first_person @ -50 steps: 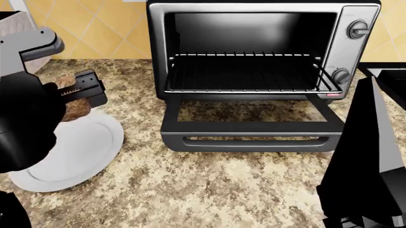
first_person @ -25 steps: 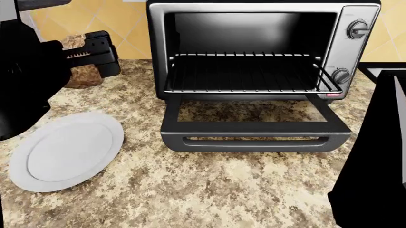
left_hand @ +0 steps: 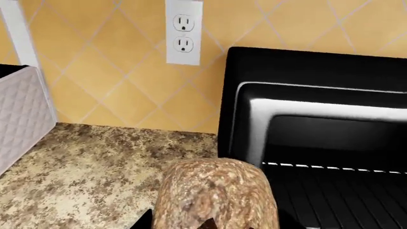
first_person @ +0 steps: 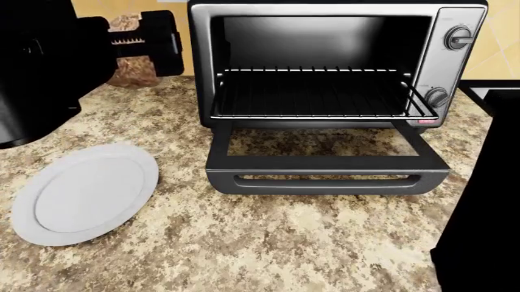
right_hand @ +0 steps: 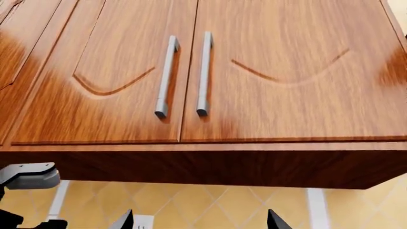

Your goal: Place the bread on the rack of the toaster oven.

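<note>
**Bread held high at the left, rack open to its right**

Bread (first_person: 130, 58) sits clamped in our left gripper (first_person: 142, 42), raised above the countertop (first_person: 284, 243) at the far left of the head view, in front of the left outer wall of the toaster oven (first_person: 333, 61). We see the dark fingers (first_person: 158, 42) closed across the loaf's upper part, with its brown crust showing above and below them. In the left wrist view the loaf fills the lower middle and its long axis seems to run away from the wrist, towards the wall.

The relation that matters is sideways. The rack (first_person: 317, 94) lies to the right of the loaf and at roughly the same height, inside the open cavity. The drop-down door (first_person: 325, 170) lies flat on the near side. We judge that the loaf can go straight right, because it is held in front of the oven's left wall. It would need to go right first, then in over the silvery front rail.

Our left arm is plainly the nearer one. The right gripper (right_hand: 198, 220) points up at wooden cabinets (right_hand: 203, 71); its two tips stand apart with nothing between them. The white plate (first_person: 81, 194) lies bare at the near left.
</note>
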You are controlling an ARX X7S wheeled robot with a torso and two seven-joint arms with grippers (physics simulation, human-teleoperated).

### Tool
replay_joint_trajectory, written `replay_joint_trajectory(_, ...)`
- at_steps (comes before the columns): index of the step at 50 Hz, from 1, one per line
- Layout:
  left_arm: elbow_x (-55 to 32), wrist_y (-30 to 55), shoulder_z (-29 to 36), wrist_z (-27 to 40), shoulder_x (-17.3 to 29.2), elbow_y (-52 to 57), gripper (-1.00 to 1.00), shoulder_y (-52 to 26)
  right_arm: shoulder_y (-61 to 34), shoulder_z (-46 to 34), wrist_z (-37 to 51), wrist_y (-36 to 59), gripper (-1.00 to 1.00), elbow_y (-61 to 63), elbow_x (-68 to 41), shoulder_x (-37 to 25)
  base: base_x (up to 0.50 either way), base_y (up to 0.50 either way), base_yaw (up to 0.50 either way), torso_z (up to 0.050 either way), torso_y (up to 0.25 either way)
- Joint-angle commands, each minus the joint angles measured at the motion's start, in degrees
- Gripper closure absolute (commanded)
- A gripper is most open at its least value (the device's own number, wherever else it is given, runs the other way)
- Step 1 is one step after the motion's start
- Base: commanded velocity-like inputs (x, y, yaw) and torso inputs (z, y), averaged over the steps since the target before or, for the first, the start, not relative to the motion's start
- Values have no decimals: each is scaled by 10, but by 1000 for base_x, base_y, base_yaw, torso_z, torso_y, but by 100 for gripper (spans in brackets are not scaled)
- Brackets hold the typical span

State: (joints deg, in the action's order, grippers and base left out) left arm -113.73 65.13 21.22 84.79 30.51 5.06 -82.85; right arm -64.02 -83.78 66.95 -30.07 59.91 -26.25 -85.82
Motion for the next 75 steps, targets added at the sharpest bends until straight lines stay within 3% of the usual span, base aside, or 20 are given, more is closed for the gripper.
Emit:
replay_joint_trajectory(1,12,-8,29,-35,-26,-14,100,-19,-38,-45,8,-13,-100,1,12,-15,0,0,0,0,0)
replay_joint_trajectory(16,27,-10,48,-57,-48,-17,100,-22,-68,-95,21,-29,-100,1,33,-34,0,0,0,0,0)
replay_joint_trajectory(50,58,-3,85,-100,-80,-45,100,-64,-73,-126,53,-38,-100,0,66,-37,0,0,0,0,0)
replay_joint_trajectory(75,132,-19,122,-186,-134,-120,100,-77,-72,-139,61,-36,-100,0,75,-41,0,0,0,0,0)
